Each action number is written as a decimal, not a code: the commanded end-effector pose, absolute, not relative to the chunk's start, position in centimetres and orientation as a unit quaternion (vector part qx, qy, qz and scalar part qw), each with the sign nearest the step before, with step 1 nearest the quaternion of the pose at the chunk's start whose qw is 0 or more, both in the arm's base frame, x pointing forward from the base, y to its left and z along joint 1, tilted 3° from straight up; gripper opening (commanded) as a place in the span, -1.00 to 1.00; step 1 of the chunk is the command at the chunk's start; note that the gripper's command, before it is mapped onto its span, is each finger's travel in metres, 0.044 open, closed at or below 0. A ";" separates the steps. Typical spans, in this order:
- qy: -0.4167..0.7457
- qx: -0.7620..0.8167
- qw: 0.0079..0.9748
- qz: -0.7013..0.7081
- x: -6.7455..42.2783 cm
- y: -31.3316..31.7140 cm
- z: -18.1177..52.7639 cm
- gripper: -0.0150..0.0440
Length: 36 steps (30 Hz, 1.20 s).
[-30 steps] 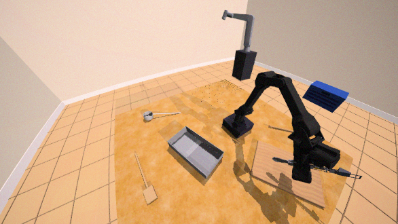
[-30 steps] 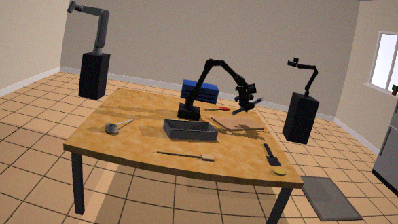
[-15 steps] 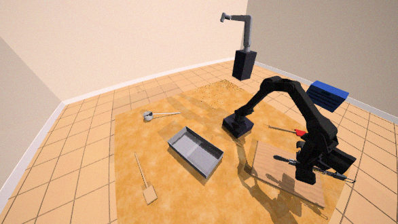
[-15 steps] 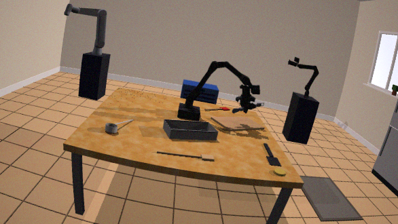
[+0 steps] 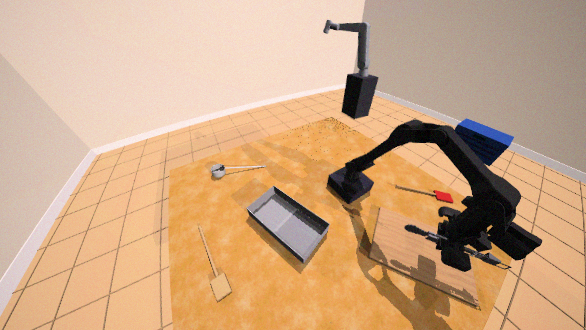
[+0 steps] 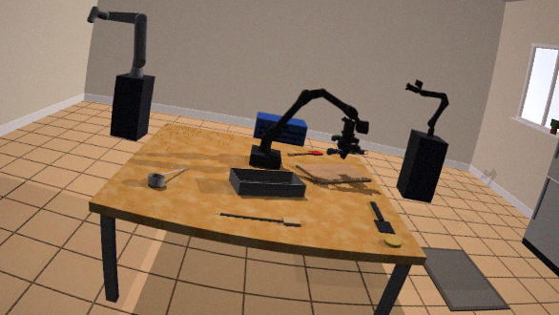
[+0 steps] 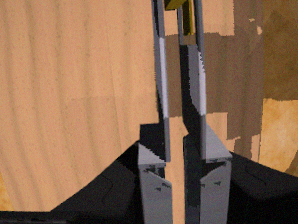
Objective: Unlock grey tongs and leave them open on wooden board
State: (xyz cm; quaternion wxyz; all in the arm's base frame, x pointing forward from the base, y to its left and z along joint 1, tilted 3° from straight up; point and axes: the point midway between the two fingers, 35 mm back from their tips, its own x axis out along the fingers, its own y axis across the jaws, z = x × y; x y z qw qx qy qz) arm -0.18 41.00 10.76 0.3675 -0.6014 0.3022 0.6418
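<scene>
My gripper [image 5: 452, 243] [image 6: 345, 149] [image 7: 165, 148] is shut on the grey tongs [image 5: 421, 233] [image 7: 161, 63] and holds them roughly level a little above the wooden board [image 5: 395, 250] [image 6: 329, 172] [image 7: 80, 83] at the right of the table. The grey roasting tin [image 5: 260, 214] [image 6: 267, 189] stands empty in the middle of the table, left of the board.
A small ladle [image 5: 218, 171] [image 6: 156, 179] lies at the far left, a wooden spatula [image 5: 212, 262] [image 6: 259, 219] near the front edge, a red spatula [image 5: 432, 193] [image 6: 307, 153] behind the board, a black spatula [image 6: 381, 219] at the front right. The arm's base [image 5: 350, 185] stands behind the tin.
</scene>
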 end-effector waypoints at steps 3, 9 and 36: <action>0.302 -0.621 0.362 0.626 -0.2 41.0 11.2 -1.00; 0.302 -0.621 0.362 0.626 -0.2 41.0 11.2 -1.00; 0.303 -0.621 0.362 0.626 -0.1 41.5 7.2 -1.00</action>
